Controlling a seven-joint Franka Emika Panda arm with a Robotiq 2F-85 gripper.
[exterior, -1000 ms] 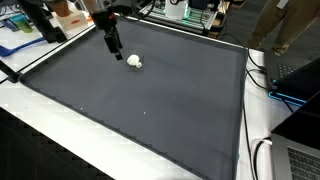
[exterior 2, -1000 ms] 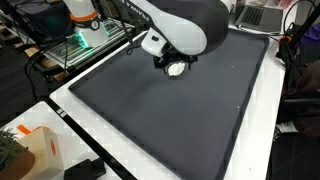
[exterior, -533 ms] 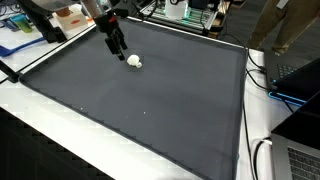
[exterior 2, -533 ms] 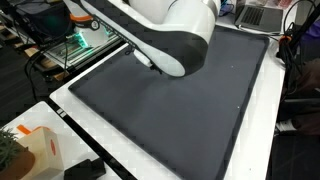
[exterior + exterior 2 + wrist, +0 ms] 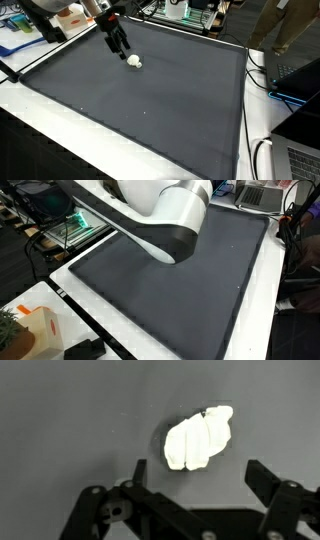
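Note:
A small white lumpy object (image 5: 134, 61) lies on the dark grey mat (image 5: 150, 100) near its far edge. My gripper (image 5: 122, 50) hangs just above and beside it, fingers pointing down and spread. In the wrist view the white object (image 5: 197, 437) sits ahead of the gripper (image 5: 197, 472), a little beyond the gap between the two black fingers, which touch nothing. In an exterior view the arm's white and grey body (image 5: 160, 220) fills the top and hides both the gripper and the object.
The mat lies on a white table (image 5: 40, 150). Cluttered benches and cables (image 5: 190, 12) stand beyond the far edge, a laptop (image 5: 300, 160) and cables at one side. An orange-and-white box (image 5: 35, 330) sits near a corner, a green-lit device (image 5: 80, 222) behind.
The gripper has shifted slightly toward the white object and stayed open. The arm's body has swung across an exterior view, covering the object.

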